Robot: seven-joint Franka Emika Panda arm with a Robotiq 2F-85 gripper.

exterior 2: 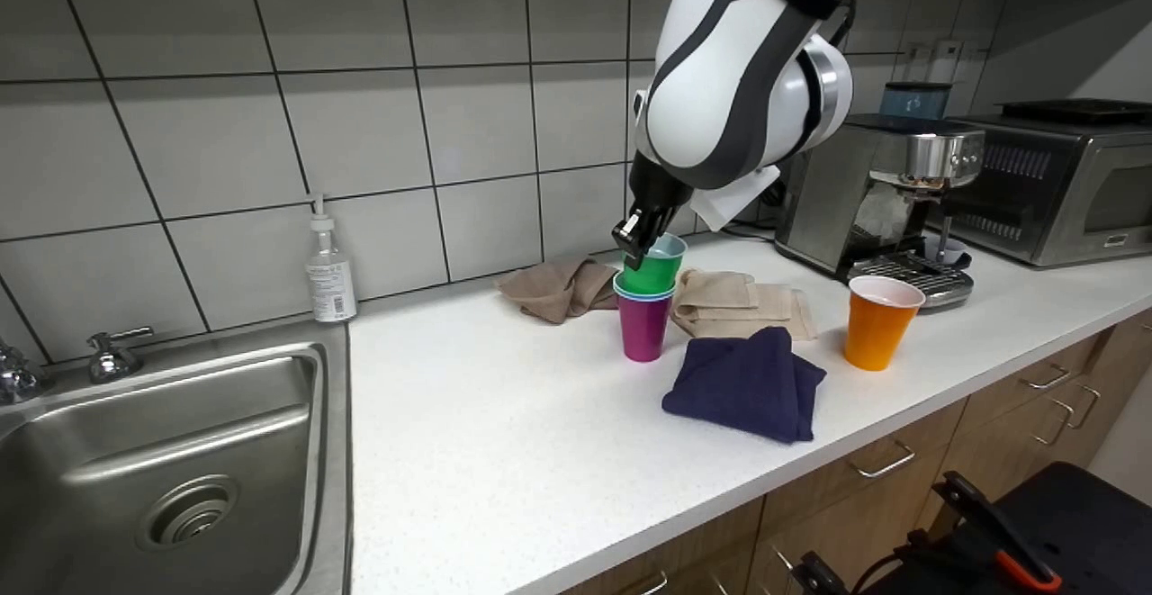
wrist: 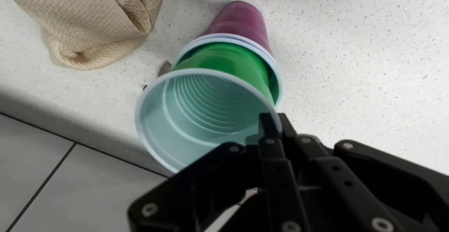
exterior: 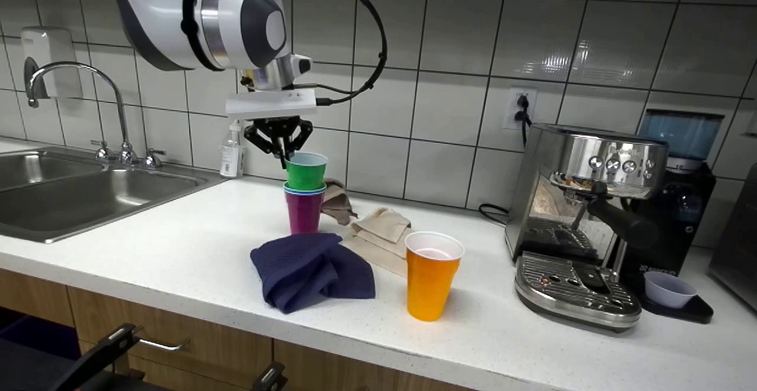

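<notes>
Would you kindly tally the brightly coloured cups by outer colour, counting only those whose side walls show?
Green cup: 1
Purple cup: 1 (possibly hiding a further nested one)
Orange cup: 1
Total: 3

Along counter point(exterior: 177, 249), in an exterior view: sink point(exterior: 148, 193) at left, espresso machine point(exterior: 582, 237) at right. Between them, upper cup point(exterior: 306, 172) partly inside lower cup point(exterior: 305, 210); front cloth point(exterior: 313, 267) before this pair; single cup point(exterior: 432, 281) between front cloth and espresso machine.
</notes>
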